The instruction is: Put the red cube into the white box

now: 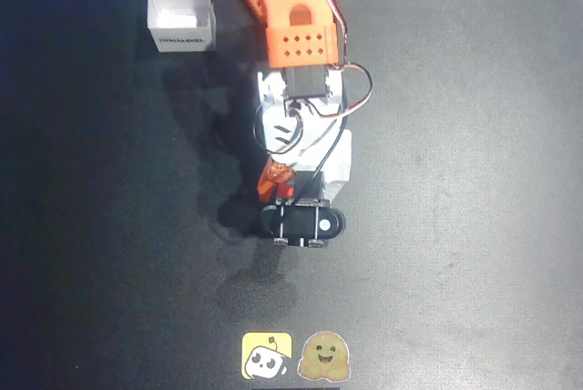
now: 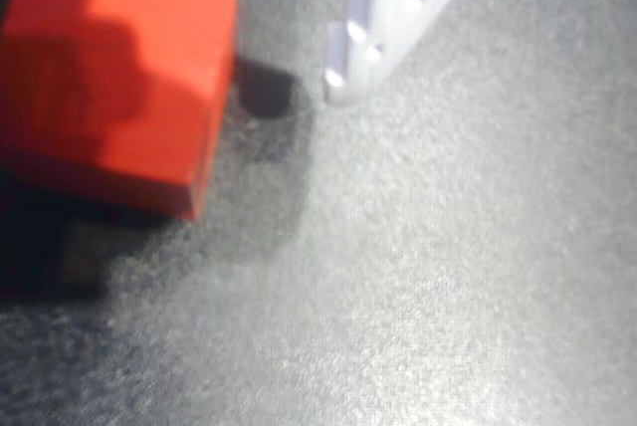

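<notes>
The red cube point(image 2: 109, 78) lies on the dark mat, large and close at the upper left of the wrist view. A white fingertip point(image 2: 370, 23) stands to its right with a small gap between them. In the overhead view a sliver of the red cube point(image 1: 284, 192) peeks out under the wrist, between the orange finger point(image 1: 271, 177) and the white one. My gripper point(image 1: 293, 193) is low over the mat and open around the cube, not touching it on the white side. The white box point(image 1: 180, 15) sits open-topped at the upper left, far from the gripper.
Two stickers, a yellow one point(image 1: 266, 355) and a tan smiling one point(image 1: 326, 356), lie at the mat's near edge. The orange and white arm point(image 1: 301, 35) reaches down from the top centre, right of the box. Dark mat point(image 1: 474, 180) spreads on both sides.
</notes>
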